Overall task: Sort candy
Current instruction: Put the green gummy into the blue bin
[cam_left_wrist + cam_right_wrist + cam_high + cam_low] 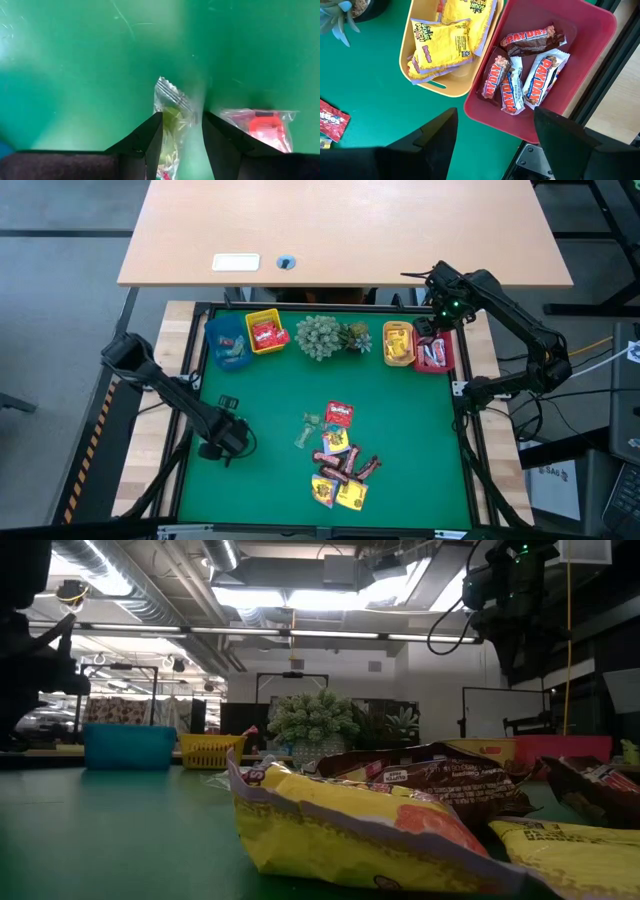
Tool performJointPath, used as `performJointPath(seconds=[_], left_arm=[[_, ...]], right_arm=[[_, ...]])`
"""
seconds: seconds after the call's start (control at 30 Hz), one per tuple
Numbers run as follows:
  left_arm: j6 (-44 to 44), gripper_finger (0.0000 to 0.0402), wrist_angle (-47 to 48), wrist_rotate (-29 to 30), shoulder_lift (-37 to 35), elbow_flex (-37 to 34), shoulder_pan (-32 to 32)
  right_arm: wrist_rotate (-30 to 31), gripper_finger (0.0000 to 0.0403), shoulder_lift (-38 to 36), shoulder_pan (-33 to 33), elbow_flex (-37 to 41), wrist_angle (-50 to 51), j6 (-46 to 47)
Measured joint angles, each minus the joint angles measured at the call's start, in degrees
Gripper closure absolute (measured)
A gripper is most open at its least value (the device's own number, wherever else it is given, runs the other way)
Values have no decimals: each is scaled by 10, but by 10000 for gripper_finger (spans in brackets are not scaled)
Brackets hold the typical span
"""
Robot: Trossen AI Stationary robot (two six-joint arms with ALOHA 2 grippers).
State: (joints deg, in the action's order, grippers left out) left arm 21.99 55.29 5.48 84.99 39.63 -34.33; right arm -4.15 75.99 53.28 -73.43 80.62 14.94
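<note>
Here the left gripper [182, 137] is open around a clear-wrapped candy [172, 117]; the right gripper [495, 132] is spread above the red bin [590, 30].

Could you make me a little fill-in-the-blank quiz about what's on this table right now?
1. The PayDay bars lie in the ____ bin.
2. The Sour Patch packets lie in the ____ bin.
3. Between the two pairs of bins stands a small ____.
4. The right gripper hangs over the bins with its jaws ____.

Missing words: red; orange; plant; open

open mat [270, 470], plant cluster [322, 336] between bins [264, 332]
</note>
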Motion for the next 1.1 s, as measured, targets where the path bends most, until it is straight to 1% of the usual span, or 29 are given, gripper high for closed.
performJointPath(seconds=[0.17, 0.27, 0.33, 0.6, 0.73, 0.83, 0.93, 1.0, 1.1], left_arm=[[2, 282, -5, 3, 12, 1, 0], [6, 300, -7, -3, 12, 1, 0], [25, 318, -8, -7, 13, 0, 0], [127, 390, -15, -11, 13, 3, 0], [160, 397, -23, -1, 15, 21, 7], [180, 397, -50, 9, 16, 46, 27], [181, 400, -73, 20, 16, 65, 55], [181, 400, -94, 47, 15, 78, 80], [180, 401, -83, 90, 15, 94, 121]], right_arm=[[0, 141, 0, 0, 0, 0, 0], [0, 141, 0, 0, 0, 0, 0], [-2, 141, 0, 0, 0, 0, 0], [-73, 141, 0, 0, 0, 0, 0], [-92, 141, 0, 0, 0, 0, 0], [-96, 141, 0, 0, 0, 0, 0], [-96, 141, 0, 0, 0, -1, 0], [-97, 141, 0, 0, 0, -1, 0], [-97, 141, 0, 0, 0, -2, 0]])
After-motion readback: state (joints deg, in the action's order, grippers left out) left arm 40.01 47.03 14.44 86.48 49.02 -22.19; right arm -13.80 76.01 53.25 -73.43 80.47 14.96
